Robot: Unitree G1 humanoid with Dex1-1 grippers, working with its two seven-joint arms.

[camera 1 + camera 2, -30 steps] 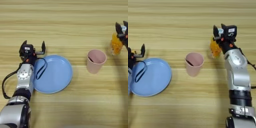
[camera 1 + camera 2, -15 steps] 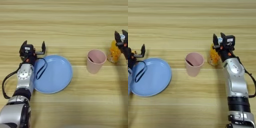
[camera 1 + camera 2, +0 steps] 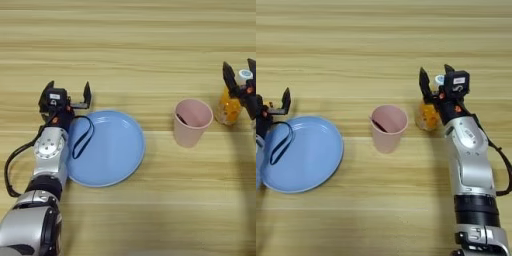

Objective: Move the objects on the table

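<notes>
Wooden planks run side to side under everything on the table (image 3: 125, 45), and the bottle on it already looks set in place.

My right gripper (image 3: 435, 80) has its two black fingers spread wide, one on each side of the juice bottle (image 3: 428, 114). The bottle stands between and just below my fingertips, its white cap up between them, and I cannot tell whether either finger touches it. It is upright, long axis vertical, cap pointing up. The pink cup (image 3: 388, 127) stands just to the left of these jaws, mouth up, close beside the bottle but apart from it.

My left gripper (image 3: 67, 96) also stands open, fingers parted, at the far-left rim of the blue plate (image 3: 115, 155). The tape measure (image 3: 54, 99) seems to sit under the gripper's body, not between these jaws, but my own hardware hides most of it, so I cannot say it is held. Its black loop (image 3: 81, 140) trails from under the gripper toward me, lying on the plate, long axis roughly near-to-far.

As I judge it, the bottle has been set down, and only letting go of it is still under way.
</notes>
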